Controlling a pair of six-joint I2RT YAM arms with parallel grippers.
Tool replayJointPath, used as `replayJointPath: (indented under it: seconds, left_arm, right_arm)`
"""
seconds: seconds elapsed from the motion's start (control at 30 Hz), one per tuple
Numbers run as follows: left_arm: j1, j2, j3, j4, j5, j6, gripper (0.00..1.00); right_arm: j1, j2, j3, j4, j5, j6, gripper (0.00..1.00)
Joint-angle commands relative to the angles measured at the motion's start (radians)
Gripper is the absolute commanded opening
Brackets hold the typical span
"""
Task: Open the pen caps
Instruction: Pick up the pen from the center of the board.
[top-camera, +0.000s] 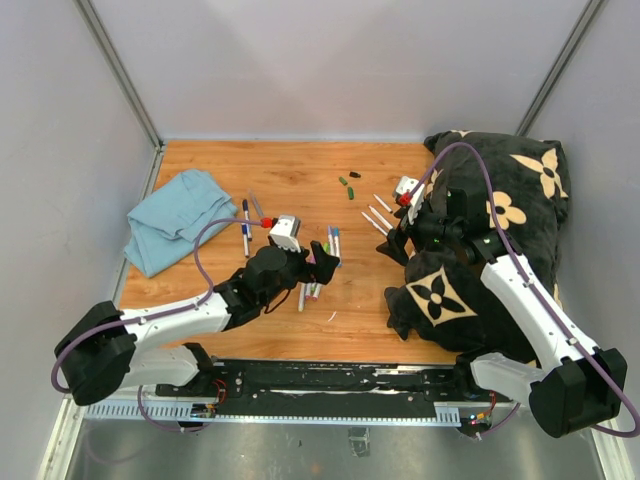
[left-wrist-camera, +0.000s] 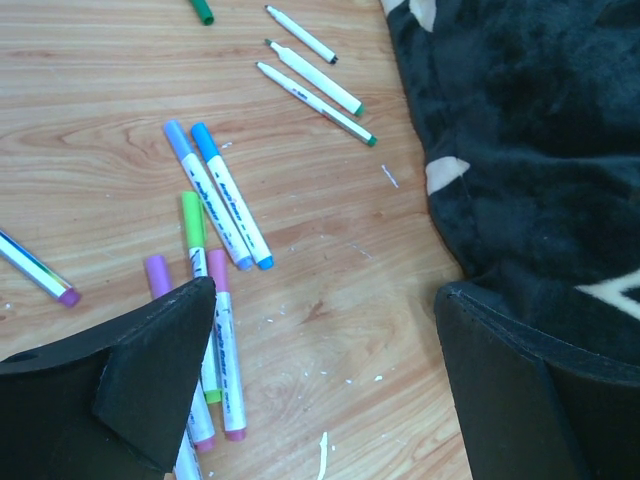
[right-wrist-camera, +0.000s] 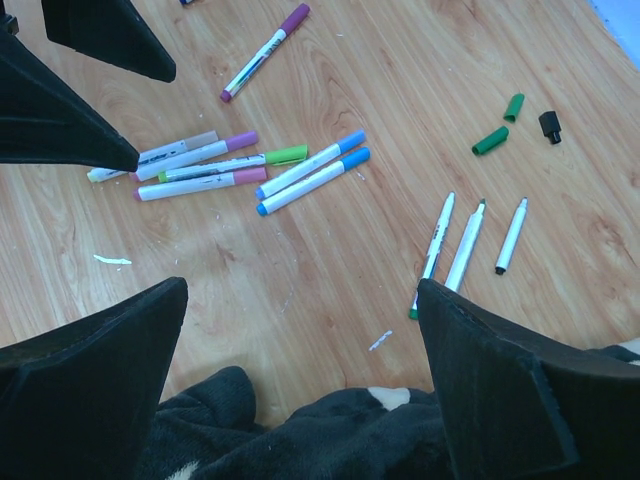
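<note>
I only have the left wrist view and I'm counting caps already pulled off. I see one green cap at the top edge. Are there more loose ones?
Observer: Yes, a second green cap lies right beside it.
Operator: Any other colour?
Observer: One black cap, also loose on the wood, close to that pair.
Operator: Is the other arm holding anything?
Observer: No, the right gripper is open and empty, above the edge of the black blanket.

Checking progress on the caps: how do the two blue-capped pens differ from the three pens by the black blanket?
The two blue-capped pens are capped; the three pens show bare tips. The blue pair lies close side by side; the three lie spaced apart. All have white barrels and lie flat on the wooden table.
</note>
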Motion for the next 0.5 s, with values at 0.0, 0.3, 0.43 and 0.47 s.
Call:
replayJointPath:
  seconds: [0.0,0.3,0.43,0.47]
  left_arm:
    - [-0.019,0.032,0.045,0.009,-0.078,0.021,0.94]
    - [-0.027,0.104,0.081,0.012,-0.167,0.017,0.94]
    - [-0.027,0.138,0.096,0.015,-0.205,0.029,0.94]
    - [-0.027,0.149,0.1,0.019,-0.209,0.036,0.94]
  right_arm:
    - [-0.015,0.001,0.015,0.005,0.025,-0.011,0.98]
    - [-0.016,0.016,0.022,-0.006,0.049,-0.014,0.98]
    - [-0.016,0.021,0.022,-0.005,0.055,-0.014,0.98]
    - [-0.016,0.023,0.022,-0.006,0.057,-0.015,0.98]
